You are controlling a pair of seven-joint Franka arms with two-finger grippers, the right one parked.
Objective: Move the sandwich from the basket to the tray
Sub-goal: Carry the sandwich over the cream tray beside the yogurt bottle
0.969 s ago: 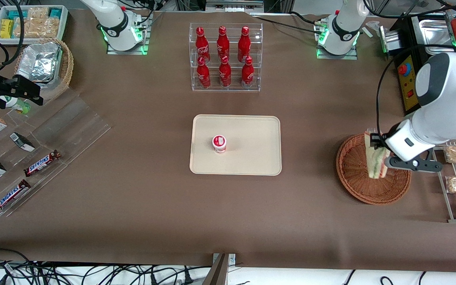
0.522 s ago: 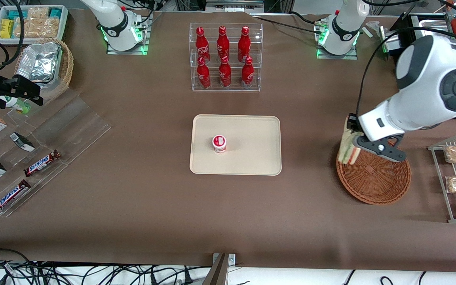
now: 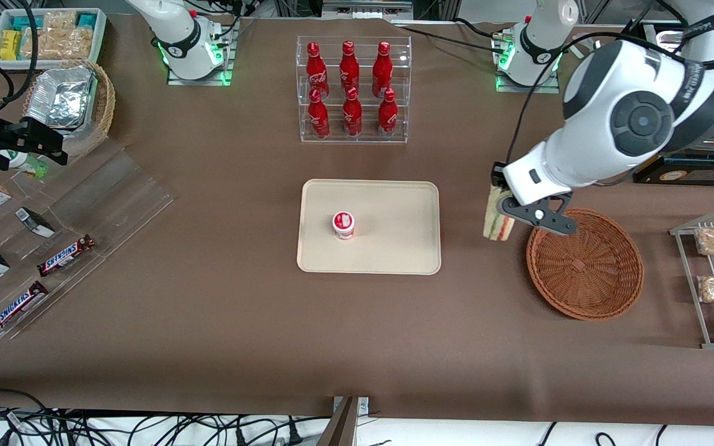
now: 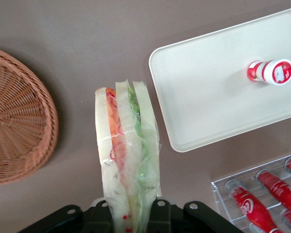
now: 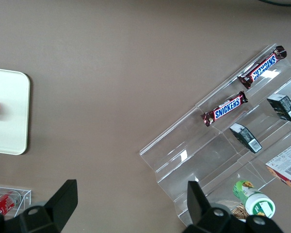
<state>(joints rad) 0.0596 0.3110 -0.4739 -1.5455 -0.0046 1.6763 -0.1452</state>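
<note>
Front view: I am watching the carry step. The gripper (image 3: 498, 210) is clamped on the sandwich (image 3: 497, 220), hanging it point-down above bare table between the tray (image 3: 394, 248) and the basket (image 3: 586, 263), which now looks emptied. The forearm is slanting down toward the tray, wrist canted. Left wrist view: the sandwich (image 4: 127, 160) is pinched at its base between the fingers, with the tray (image 4: 208, 107) just beside it and a small red-and-white cup (image 4: 270, 71) standing on it. Next, I judge, I need travel over the tray's bare part, clear of the cup, then a descent.
</note>
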